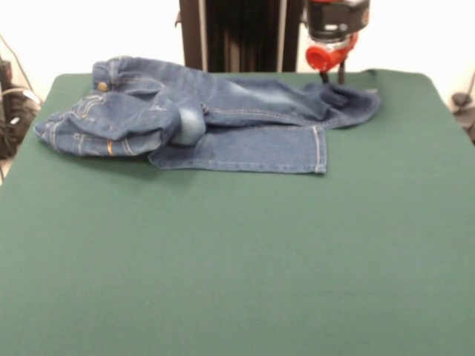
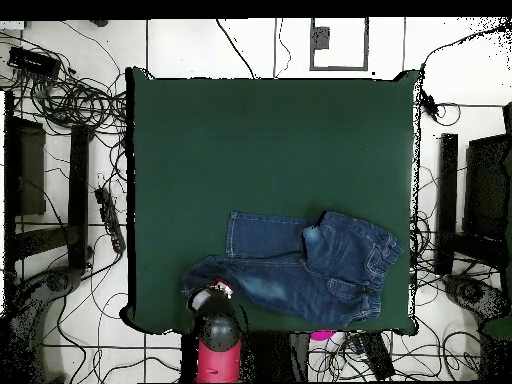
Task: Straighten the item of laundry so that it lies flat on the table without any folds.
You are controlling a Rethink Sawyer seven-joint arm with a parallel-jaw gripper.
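The jeans lie at the far side of the green table, near the robot's edge. The waist part is bunched and folded over at the left. One leg lies flat with its hem toward the right. The other leg runs further right and ends in a rumpled hem. My gripper hangs over that rumpled hem, open, with its tips at or just above the cloth. In the overhead view the jeans lie at the table's lower edge, and the gripper is over the left leg end.
The robot's black pedestal stands behind the table's far edge. Cables and dark equipment lie on the floor around the table. The green top stretches wide in front of the jeans.
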